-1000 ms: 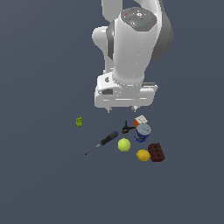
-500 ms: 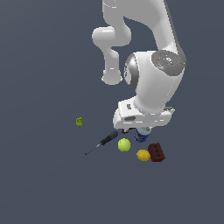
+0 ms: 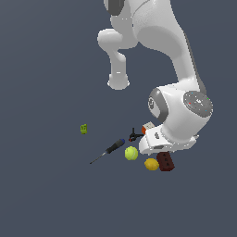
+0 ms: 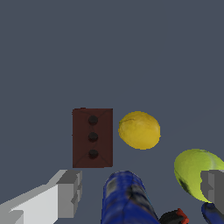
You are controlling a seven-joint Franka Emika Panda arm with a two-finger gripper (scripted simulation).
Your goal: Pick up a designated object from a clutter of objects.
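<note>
Hovering low over the clutter, gripper (image 4: 140, 192) has jaws spread wide, nothing between the fingers (image 4: 70, 192) but the blue can (image 4: 127, 199) below them. Dark red block (image 4: 92, 138) lies flat on the grey floor (image 3: 46, 194), three round holes facing up, just beside the lemon (image 4: 139, 130), not touching. Tennis ball (image 4: 194, 173) sits near the other finger. In the exterior view the block (image 3: 165, 161) is at the exterior view's right of the lemon, partly under the arm's wrist (image 3: 183, 118). Screwdriver (image 3: 107, 151) and small green piece (image 3: 84, 129) lie farther toward the exterior view's left.
</note>
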